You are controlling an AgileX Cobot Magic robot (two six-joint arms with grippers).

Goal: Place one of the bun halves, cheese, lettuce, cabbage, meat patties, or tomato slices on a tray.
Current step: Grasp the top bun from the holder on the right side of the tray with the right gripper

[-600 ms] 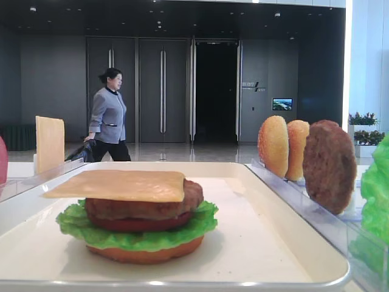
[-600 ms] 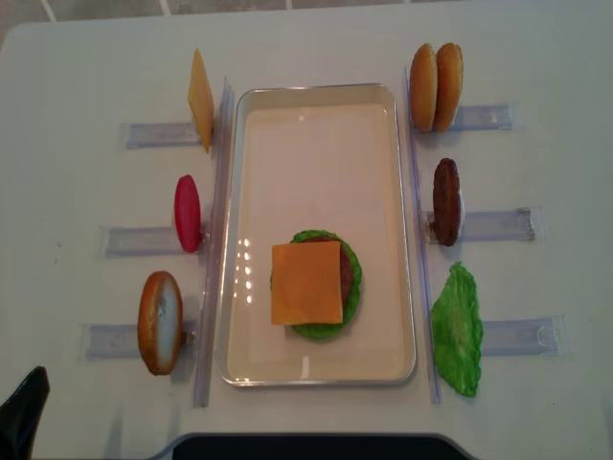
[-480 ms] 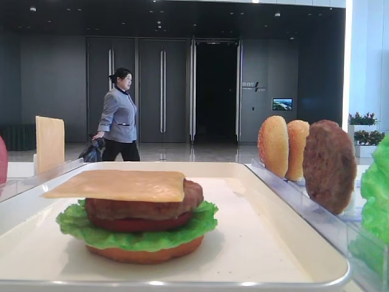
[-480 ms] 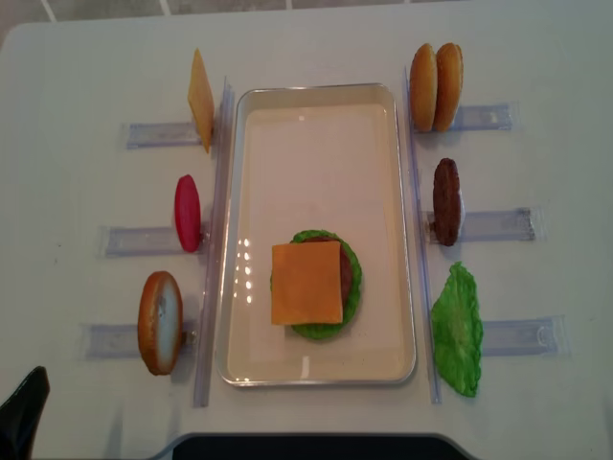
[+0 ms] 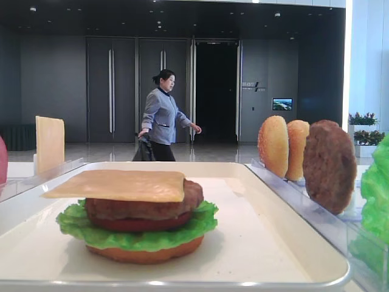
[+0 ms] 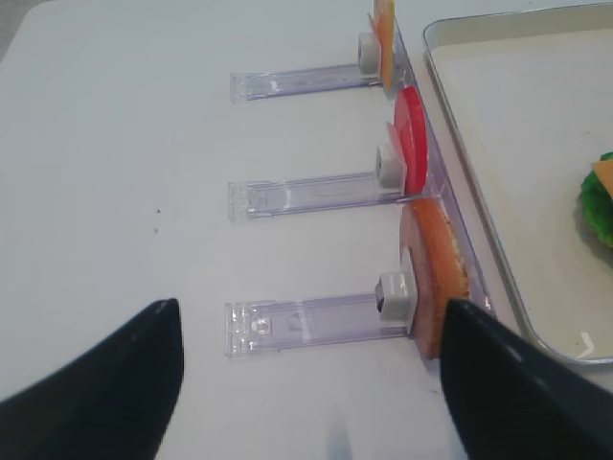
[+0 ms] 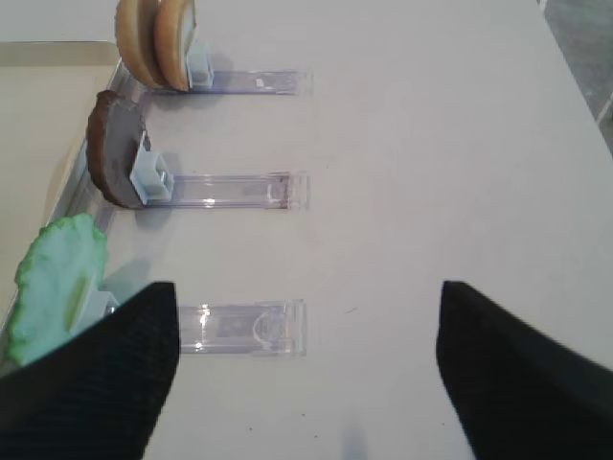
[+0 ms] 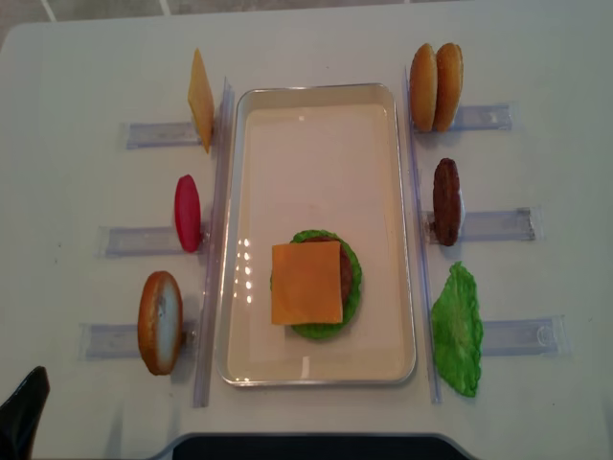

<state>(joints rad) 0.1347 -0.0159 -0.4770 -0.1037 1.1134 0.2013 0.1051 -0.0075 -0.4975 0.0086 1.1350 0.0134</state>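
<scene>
Overhead view shows your stack on the tray (image 8: pixel 402 240) already topped with cheese (image 8: pixel 306 282), so a bun top is the likely next piece. Two bun tops (image 8: pixel 436 86) stand on edge in the far right rack (image 8: pixel 484 117). Your right claw (image 7: pixel 306 374) is spread wide and empty, well short of them. Come in square to the outer bun's faces, close gently, lift clear of its neighbour. The left claw (image 6: pixel 311 383) is also open, holding nothing.

The right gripper (image 7: pixel 305 369) has two big black fingers (image 7: pixel 96 383) with a rough, bumpy skin. The left gripper (image 6: pixel 311 383) looks the same.
</scene>
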